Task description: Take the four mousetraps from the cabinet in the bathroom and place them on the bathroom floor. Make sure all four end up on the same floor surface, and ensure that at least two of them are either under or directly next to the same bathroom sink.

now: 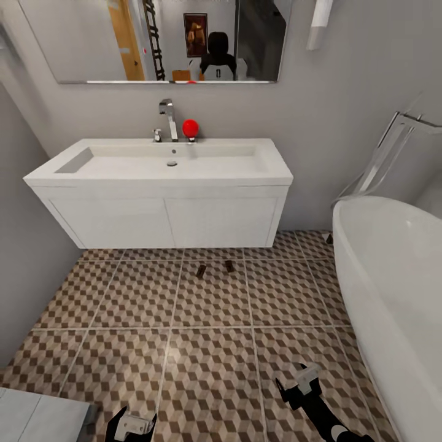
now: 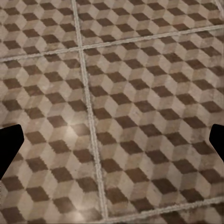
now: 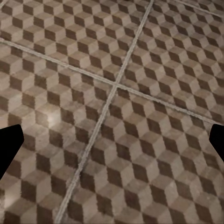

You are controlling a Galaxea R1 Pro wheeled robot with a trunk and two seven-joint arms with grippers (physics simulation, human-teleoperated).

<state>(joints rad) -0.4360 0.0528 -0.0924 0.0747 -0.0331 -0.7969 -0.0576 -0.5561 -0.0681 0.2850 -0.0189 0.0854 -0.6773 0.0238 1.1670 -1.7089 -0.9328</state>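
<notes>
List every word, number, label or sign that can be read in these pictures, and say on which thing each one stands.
None: no readable text stands anywhere in these pictures.
The framed picture reflected in the mirror is too blurred to tell whether it bears any writing.
The sink, the bathtub and the bathroom floor bear no lettering.

Two small dark mousetraps (image 1: 201, 269) (image 1: 229, 266) lie side by side on cube-patterned tile floor (image 1: 209, 344), just before white wall-hung rectangular sink (image 1: 166, 166). White oval bathtub (image 1: 393, 288) stands right.

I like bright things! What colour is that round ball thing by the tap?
Red, seen best in the head view.
</notes>
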